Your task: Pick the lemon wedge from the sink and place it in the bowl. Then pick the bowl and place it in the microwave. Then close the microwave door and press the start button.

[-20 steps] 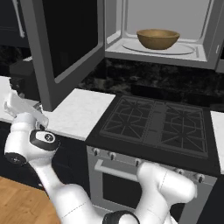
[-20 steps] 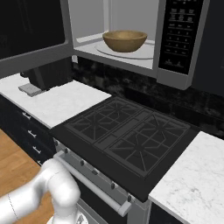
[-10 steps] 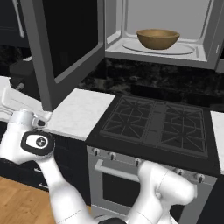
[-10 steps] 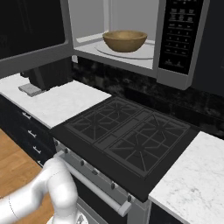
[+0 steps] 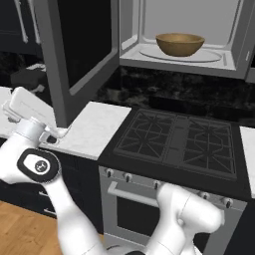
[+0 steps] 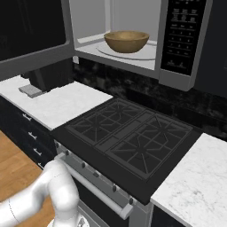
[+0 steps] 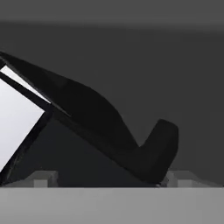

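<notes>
Hand (image 5: 56, 135) slightly higher, nearer microwave door (image 5: 79, 55).

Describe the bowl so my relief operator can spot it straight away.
Look above the black gas stove to the grey metal microwave, whose dark glass door hangs open to the left. Inside the pale cavity, the round light-brown wooden bowl sits on the glass plate; it is the only warm-coloured thing there.

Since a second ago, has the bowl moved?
No. The bowl sits at the same spot on the glass plate inside the microwave, in both base views.
</notes>
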